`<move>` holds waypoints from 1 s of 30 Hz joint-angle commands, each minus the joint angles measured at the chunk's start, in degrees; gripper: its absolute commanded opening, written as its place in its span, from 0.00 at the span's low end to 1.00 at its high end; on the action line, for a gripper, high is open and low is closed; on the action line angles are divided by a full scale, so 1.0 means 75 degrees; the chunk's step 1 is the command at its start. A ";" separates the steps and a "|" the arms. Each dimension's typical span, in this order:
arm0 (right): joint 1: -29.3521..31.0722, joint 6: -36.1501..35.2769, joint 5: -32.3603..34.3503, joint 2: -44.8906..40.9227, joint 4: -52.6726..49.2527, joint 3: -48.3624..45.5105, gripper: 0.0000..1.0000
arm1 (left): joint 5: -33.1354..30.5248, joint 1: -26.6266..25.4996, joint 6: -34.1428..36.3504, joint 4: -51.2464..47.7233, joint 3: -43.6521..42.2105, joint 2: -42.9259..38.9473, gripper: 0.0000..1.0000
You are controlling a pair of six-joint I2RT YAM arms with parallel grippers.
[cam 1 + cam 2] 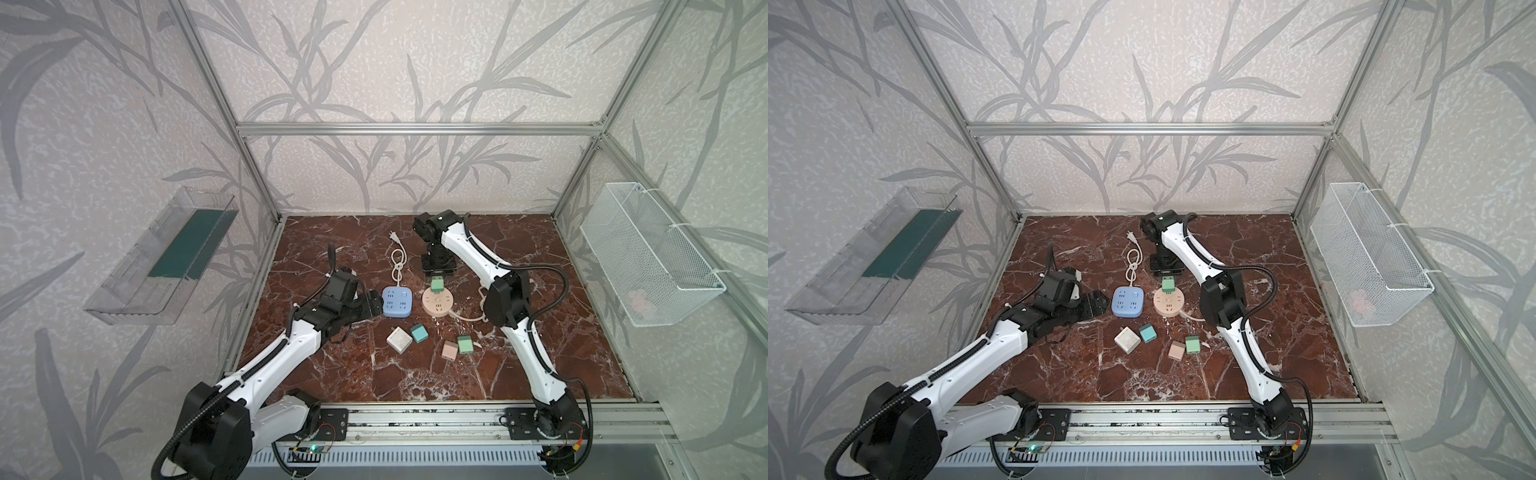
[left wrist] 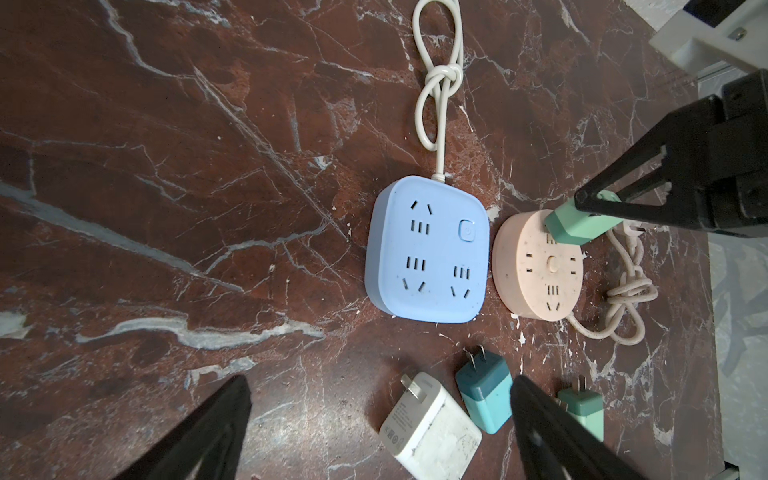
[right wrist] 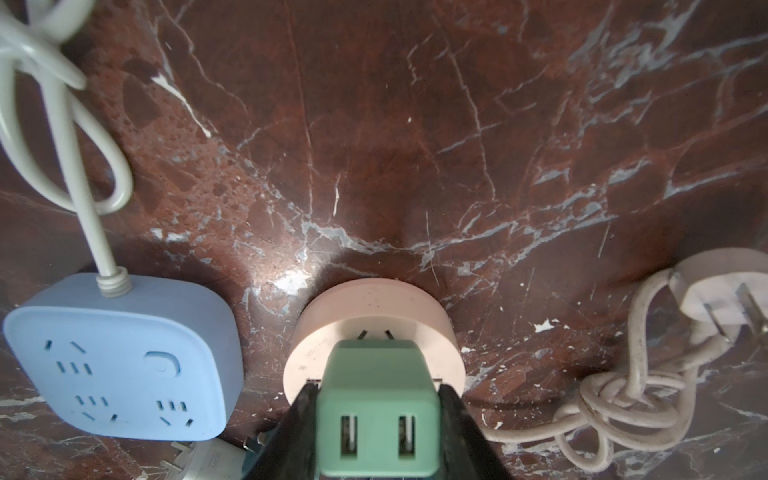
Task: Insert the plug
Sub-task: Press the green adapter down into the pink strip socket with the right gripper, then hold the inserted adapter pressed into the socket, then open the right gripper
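My right gripper (image 3: 376,392) is shut on a mint-green plug (image 3: 376,411), one finger on each side; its end with two USB ports faces the wrist camera. The plug (image 1: 436,284) stands on the far part of the round pink socket (image 1: 436,307) and leans a little in the left wrist view (image 2: 575,226). Its prongs are hidden against the socket's face (image 2: 536,274). A square blue socket strip (image 1: 397,302) lies just left of the pink one. My left gripper (image 1: 376,307) is open beside the blue strip's left edge, with nothing between its fingers (image 2: 232,415).
Four loose chargers lie in front of the sockets: white (image 1: 399,339), teal (image 1: 419,333), pink (image 1: 449,350) and green (image 1: 464,344). The blue strip's knotted white cord (image 1: 398,266) runs to the back. The pink socket's cord (image 3: 623,415) coils at its right. A wire basket (image 1: 648,253) hangs on the right wall.
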 commanded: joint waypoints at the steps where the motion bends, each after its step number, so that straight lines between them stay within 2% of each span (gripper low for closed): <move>1: 0.0126 0.0096 0.0312 0.0075 -0.0326 -0.0586 0.00 | -0.0053 0.0011 0.0045 0.0020 -0.0093 0.0062 0.95; 9: 0.0292 0.0308 0.0335 -0.1168 0.0790 -0.2481 0.00 | -0.0107 0.0010 0.0033 -0.0027 -0.0056 -0.0055 0.95; 19: 0.0293 0.1129 0.0227 -0.3649 0.4120 -0.6462 0.00 | -0.0121 0.0017 -0.0140 0.0122 -0.0161 -0.0154 0.94; 26: 0.0473 0.1310 0.0429 -0.4625 0.5771 -0.8128 0.00 | -0.0035 -0.0004 -0.0259 0.0241 -0.0213 -0.0070 0.93; 30: 0.0755 0.1239 0.0920 -0.4797 0.5973 -0.8453 0.00 | -0.0005 -0.0012 -0.0353 0.0272 -0.0265 -0.0135 0.92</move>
